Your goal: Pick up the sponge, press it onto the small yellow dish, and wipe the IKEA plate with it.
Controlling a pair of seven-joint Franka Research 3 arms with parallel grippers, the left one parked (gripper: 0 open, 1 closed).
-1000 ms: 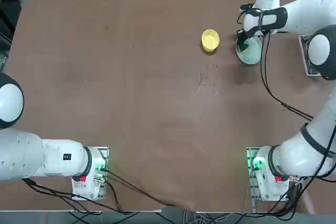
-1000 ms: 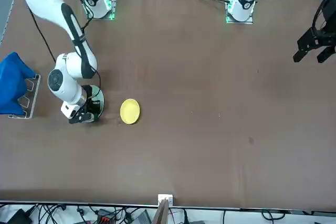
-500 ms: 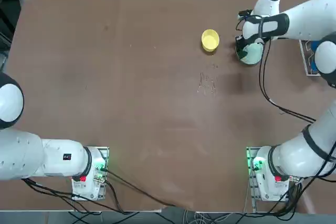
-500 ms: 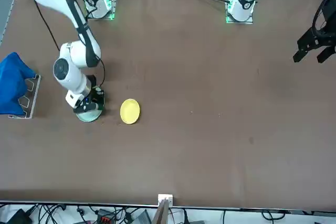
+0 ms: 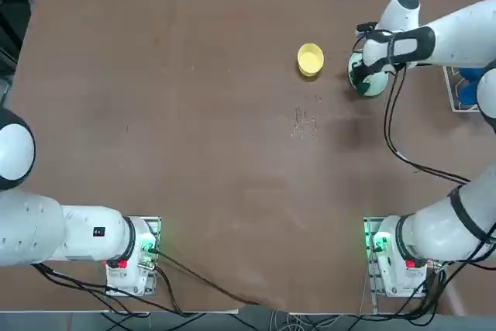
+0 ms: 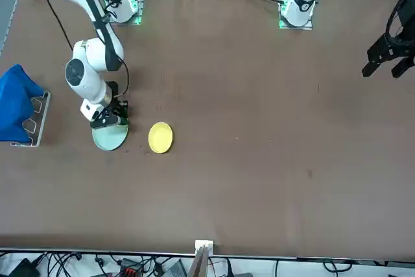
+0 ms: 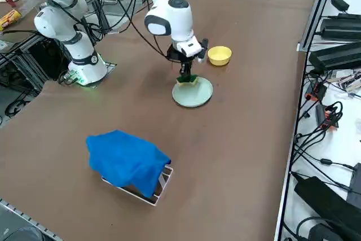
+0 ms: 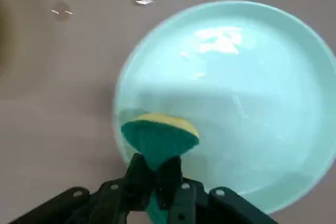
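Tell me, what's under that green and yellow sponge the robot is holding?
The pale IKEA plate lies under the sponge, which the right gripper pinches near the plate's rim. The sponge hides any contact.

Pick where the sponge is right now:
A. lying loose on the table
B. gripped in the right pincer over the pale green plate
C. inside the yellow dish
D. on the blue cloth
B: the right pincer pinches the sponge at the IKEA plate rim.

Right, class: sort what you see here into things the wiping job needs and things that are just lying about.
Job:
- sponge, held by the right gripper
- IKEA plate
- small yellow dish

Lying about:
- blue cloth on a stand
- water drops on the table
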